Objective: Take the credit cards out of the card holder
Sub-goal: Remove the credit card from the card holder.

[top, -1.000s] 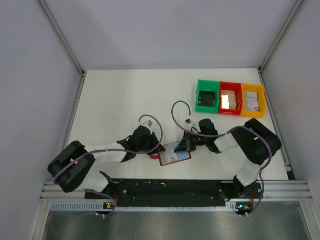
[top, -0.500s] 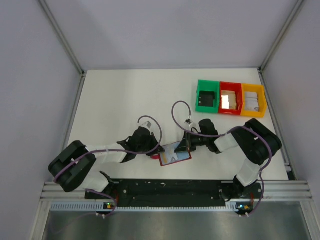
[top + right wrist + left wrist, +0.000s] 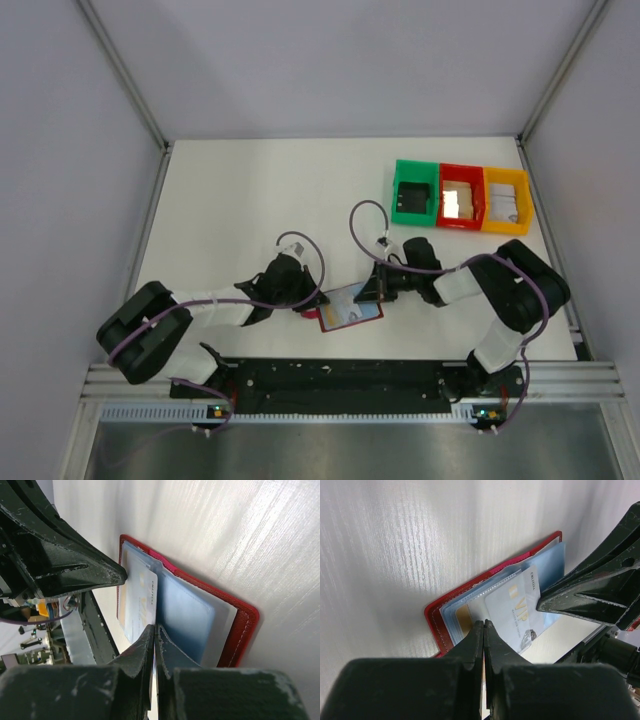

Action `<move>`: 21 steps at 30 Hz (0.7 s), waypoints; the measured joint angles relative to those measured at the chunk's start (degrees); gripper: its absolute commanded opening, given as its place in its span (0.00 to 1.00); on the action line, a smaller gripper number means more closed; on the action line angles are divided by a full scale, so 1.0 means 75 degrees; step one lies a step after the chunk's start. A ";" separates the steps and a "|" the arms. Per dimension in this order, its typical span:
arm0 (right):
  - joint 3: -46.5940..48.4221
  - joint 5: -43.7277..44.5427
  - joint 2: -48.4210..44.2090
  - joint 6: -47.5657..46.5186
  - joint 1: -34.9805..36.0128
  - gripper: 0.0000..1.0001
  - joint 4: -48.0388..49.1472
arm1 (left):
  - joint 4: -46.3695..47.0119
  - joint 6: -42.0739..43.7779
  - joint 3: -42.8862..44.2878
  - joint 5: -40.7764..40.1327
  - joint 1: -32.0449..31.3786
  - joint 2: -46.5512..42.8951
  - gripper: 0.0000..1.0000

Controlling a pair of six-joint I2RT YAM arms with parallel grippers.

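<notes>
1. You are looking at the card holder (image 3: 350, 308) lying open and flat on the table (image 3: 230, 200), close to the near edge and between the two arms. Its long axis is running left to right, with the right end angling slightly away from the arm bases
2. A pale card (image 3: 515, 612) marked VIP is lying on the holder's clear sleeves, sitting askew to the red border. A tan card (image 3: 464, 621) is showing inside a sleeve beside it
3. The left gripper (image 3: 483, 626) is pressing its tips on the sleeve at the pale card's edge with its jaws together. You cannot tell whether anything thin is caught between them
4. The right gripper (image 3: 155, 628) is reaching in from the opposite side, jaws likewise together, with its tips meeting the pale card's edge
5. A row of bins (image 3: 461, 168) is sitting at the far right, well apart from the holder
</notes>
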 measured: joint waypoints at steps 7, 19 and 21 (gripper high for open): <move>0.0000 -0.0210 -0.0006 -0.0003 -0.0017 0.33 0.0082 | -0.0029 0.0050 0.0017 0.0003 0.0000 0.0000 0.00; 0.0178 -0.0641 0.0493 0.0117 0.0090 0.03 0.0385 | -0.0076 0.0047 0.0044 0.0003 0.0000 -0.0003 0.00; 0.0178 -0.0650 0.0530 0.0137 0.0090 0.00 0.0391 | -0.0111 0.0047 0.0044 0.0000 0.0000 -0.0026 0.00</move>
